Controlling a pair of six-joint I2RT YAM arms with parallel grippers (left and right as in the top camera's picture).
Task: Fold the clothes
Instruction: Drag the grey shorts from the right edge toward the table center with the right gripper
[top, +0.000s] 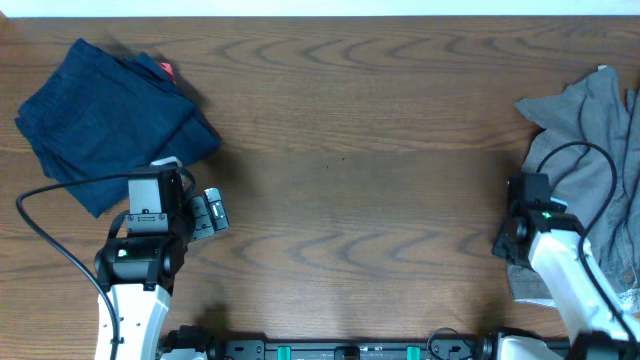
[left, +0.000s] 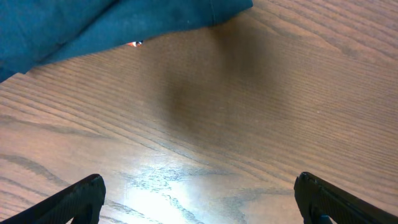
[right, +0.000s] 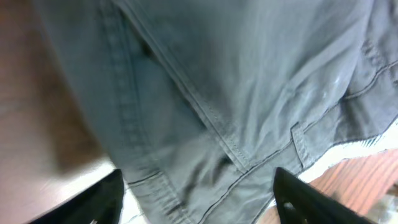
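Note:
The grey-taupe clothes (top: 585, 130) lie crumpled at the table's right edge, partly out of the overhead view. My right gripper (top: 512, 240) hangs over their lower left part. In the right wrist view the grey fabric (right: 249, 81) with stitched seams and a belt loop fills the frame, and the right gripper (right: 199, 205) is open with cloth between the spread fingers. My left gripper (top: 208, 213) is open and empty over bare wood, just below the navy garment; its fingers show wide apart in the left wrist view (left: 199, 202).
A folded dark navy garment (top: 105, 120) with a red tag (top: 166, 70) lies at the back left; its edge shows in the left wrist view (left: 93, 25). A black cable (top: 45, 235) loops by the left arm. Wooden table (top: 360, 190).

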